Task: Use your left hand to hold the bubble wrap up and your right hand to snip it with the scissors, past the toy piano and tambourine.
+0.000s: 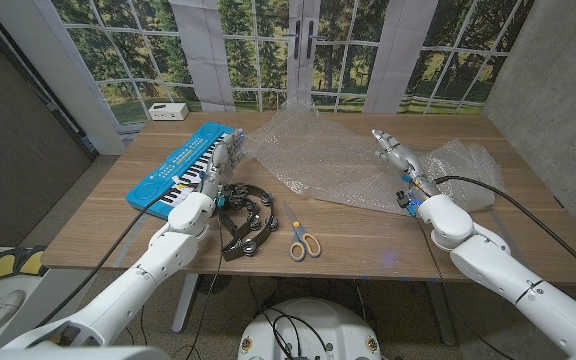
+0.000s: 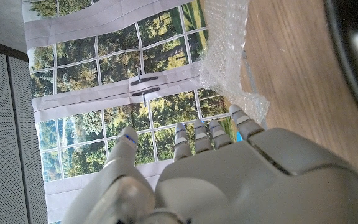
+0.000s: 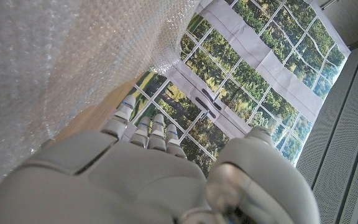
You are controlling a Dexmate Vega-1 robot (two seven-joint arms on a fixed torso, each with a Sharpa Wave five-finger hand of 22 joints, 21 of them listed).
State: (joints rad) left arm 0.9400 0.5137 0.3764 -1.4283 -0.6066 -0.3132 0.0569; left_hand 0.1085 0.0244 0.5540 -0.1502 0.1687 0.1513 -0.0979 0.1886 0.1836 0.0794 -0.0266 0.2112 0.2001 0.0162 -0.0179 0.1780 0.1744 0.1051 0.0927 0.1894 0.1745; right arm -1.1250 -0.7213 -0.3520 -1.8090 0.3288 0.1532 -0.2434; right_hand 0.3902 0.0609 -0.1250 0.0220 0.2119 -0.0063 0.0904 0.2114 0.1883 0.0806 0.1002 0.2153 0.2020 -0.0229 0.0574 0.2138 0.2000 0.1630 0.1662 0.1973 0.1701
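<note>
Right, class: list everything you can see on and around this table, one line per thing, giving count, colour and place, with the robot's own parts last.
Table: one, brown wood, under everything.
Bubble wrap: one clear crumpled sheet, spread across the table's middle and far right.
Toy piano: one, blue with white and black keys, left side, lying aslant.
Tambourine: one, black with silver jingles, near edge, beside the piano.
Scissors: one pair, yellow and lilac handles, near edge, right of the tambourine.
Small box: one, white, far left corner.
Left hand: one, grey, over the piano, empty.
Right hand: one, grey, over the bubble wrap's right part, empty.
</note>
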